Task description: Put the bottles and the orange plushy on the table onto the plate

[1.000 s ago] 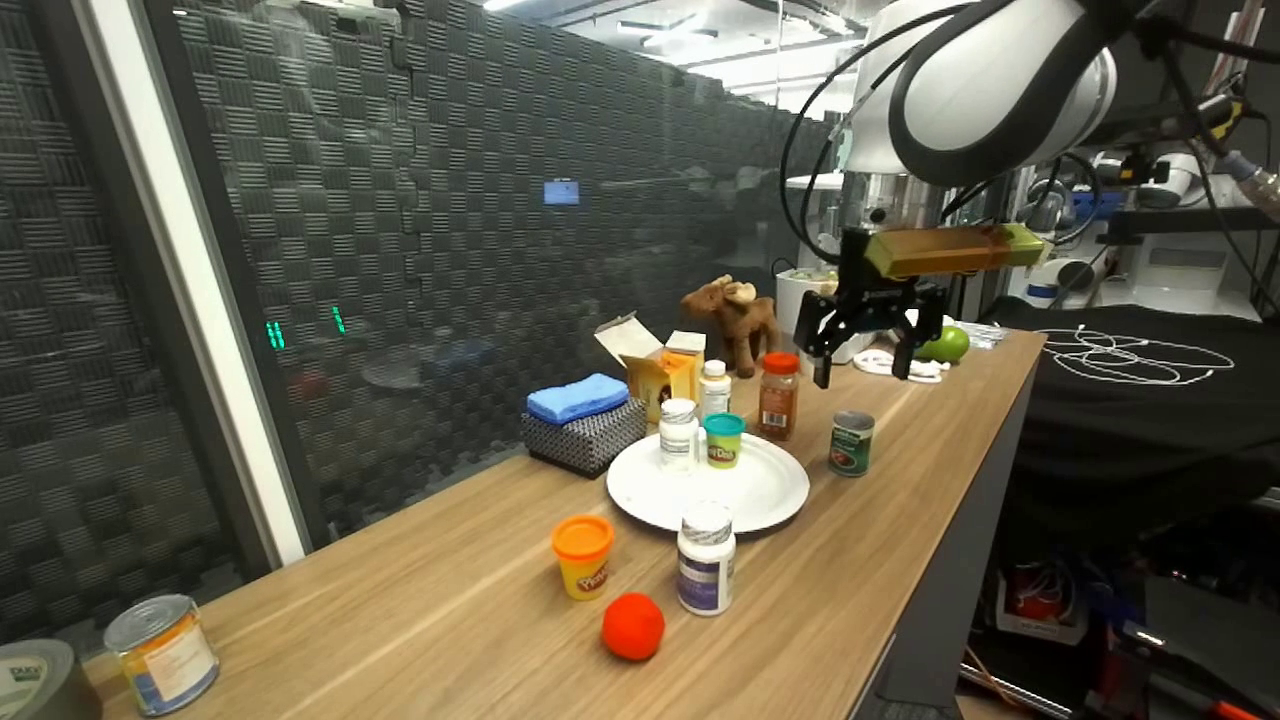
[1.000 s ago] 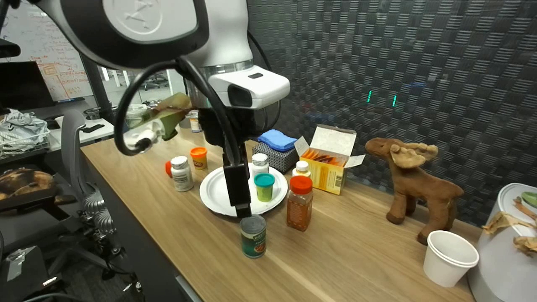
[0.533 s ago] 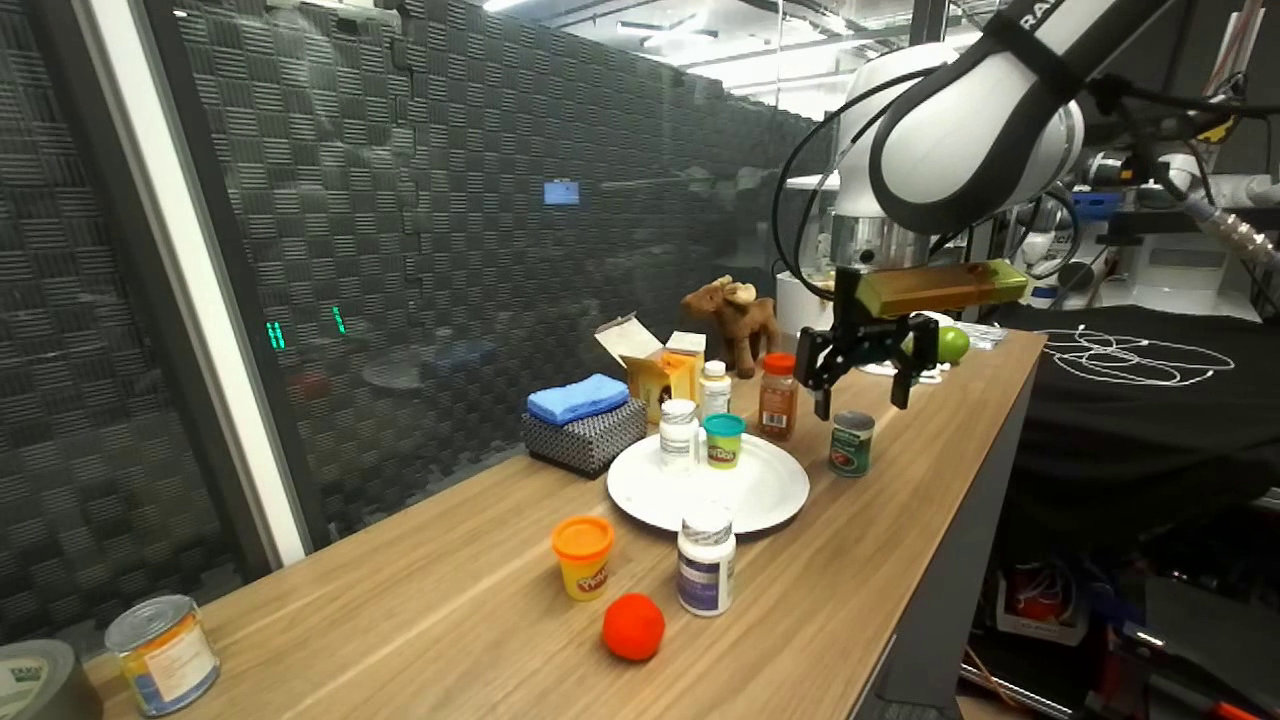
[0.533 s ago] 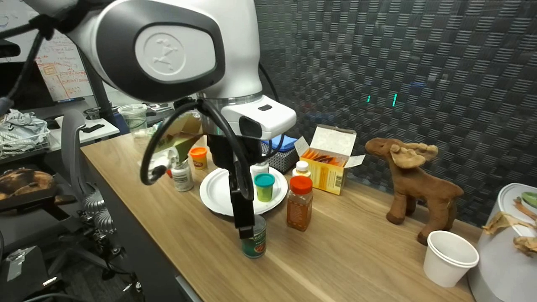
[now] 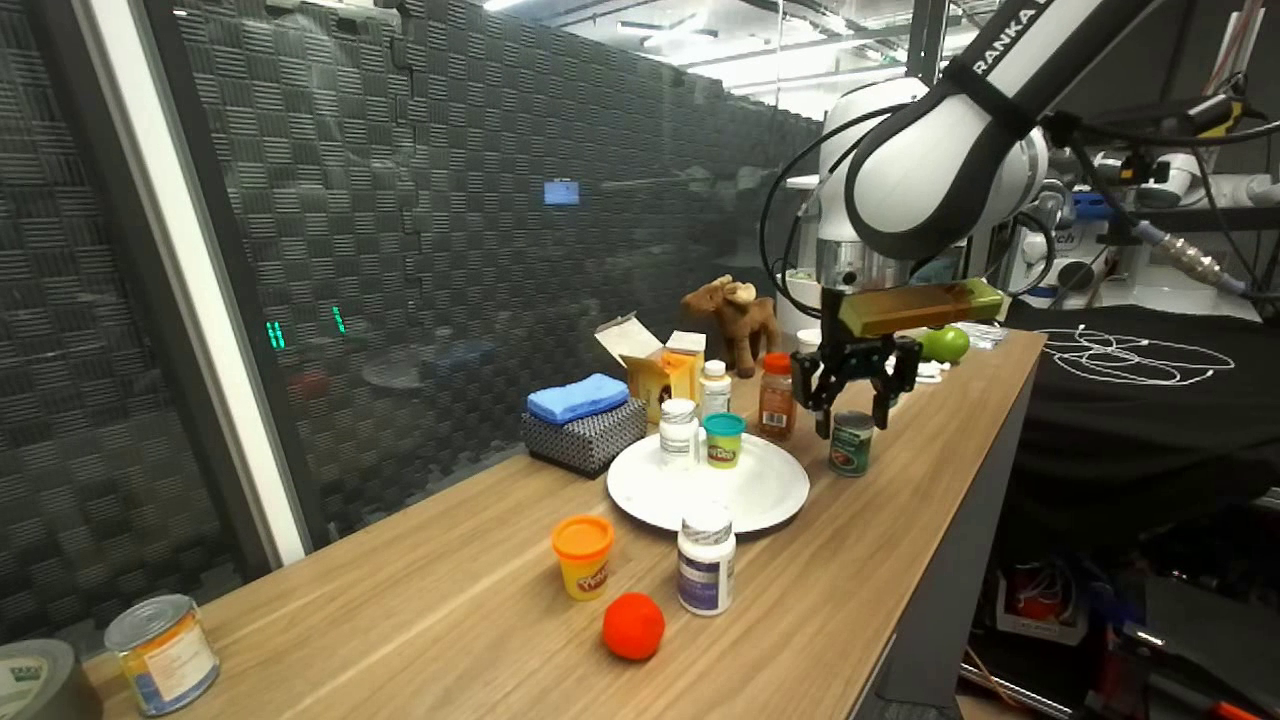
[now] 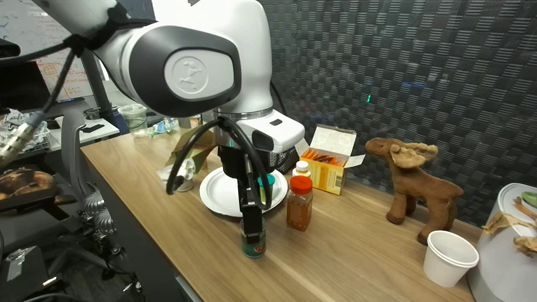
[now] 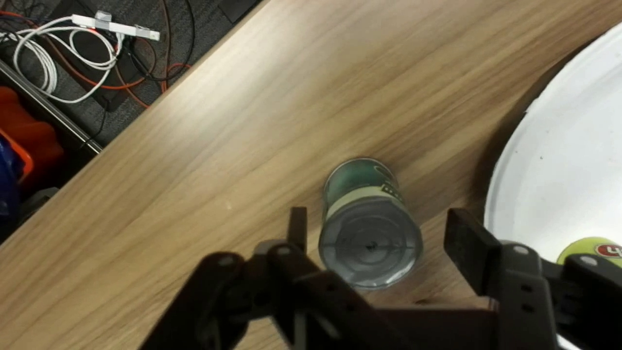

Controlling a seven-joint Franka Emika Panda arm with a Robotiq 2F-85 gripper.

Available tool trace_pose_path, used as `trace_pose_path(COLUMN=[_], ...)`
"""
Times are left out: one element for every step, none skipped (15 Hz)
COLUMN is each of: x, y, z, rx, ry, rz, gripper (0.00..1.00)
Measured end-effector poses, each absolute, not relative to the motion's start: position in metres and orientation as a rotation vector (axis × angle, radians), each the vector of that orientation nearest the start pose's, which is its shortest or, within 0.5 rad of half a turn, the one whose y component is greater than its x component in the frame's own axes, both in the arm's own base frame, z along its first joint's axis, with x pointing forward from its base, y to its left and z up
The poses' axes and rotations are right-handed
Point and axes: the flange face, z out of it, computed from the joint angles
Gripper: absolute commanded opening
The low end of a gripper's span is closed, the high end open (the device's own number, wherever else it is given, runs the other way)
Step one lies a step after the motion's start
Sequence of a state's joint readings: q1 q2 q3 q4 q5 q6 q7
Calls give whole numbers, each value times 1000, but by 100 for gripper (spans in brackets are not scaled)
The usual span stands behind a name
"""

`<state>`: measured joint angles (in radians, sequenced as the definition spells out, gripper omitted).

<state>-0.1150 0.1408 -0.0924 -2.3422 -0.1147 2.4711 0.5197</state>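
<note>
Gripper (image 7: 380,234) spread astride green can (image 7: 369,243); purple-labelled bottle (image 5: 706,575) cap up, long axis vertical.

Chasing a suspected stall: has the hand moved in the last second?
Yes, downward: in an exterior view, the hand hung above the unmoved green can a second ago; now its tips appear level with the can's upper part.

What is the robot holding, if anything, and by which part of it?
Nothing: in the wrist view, gaps show on both sides between the open black claw and the green-labelled cylindrical metal can.
</note>
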Motion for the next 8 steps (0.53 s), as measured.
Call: trace_pose_path(x=[504, 504, 505, 505, 504, 504, 503, 502], y=[-106, -106, -106, -106, -107, -109, -111, -114], z=[272, 271, 269, 270, 270, 270, 270, 271], rx=[-3066, -3067, -3068, -3071, -3081, -3094, -3111, -3132], ry=[1008, 1007, 1007, 1006, 999, 993, 987, 979], rz=[0, 3, 6, 4, 3, 0, -4, -11], gripper=[35, 28, 23, 24, 23, 23, 23, 23])
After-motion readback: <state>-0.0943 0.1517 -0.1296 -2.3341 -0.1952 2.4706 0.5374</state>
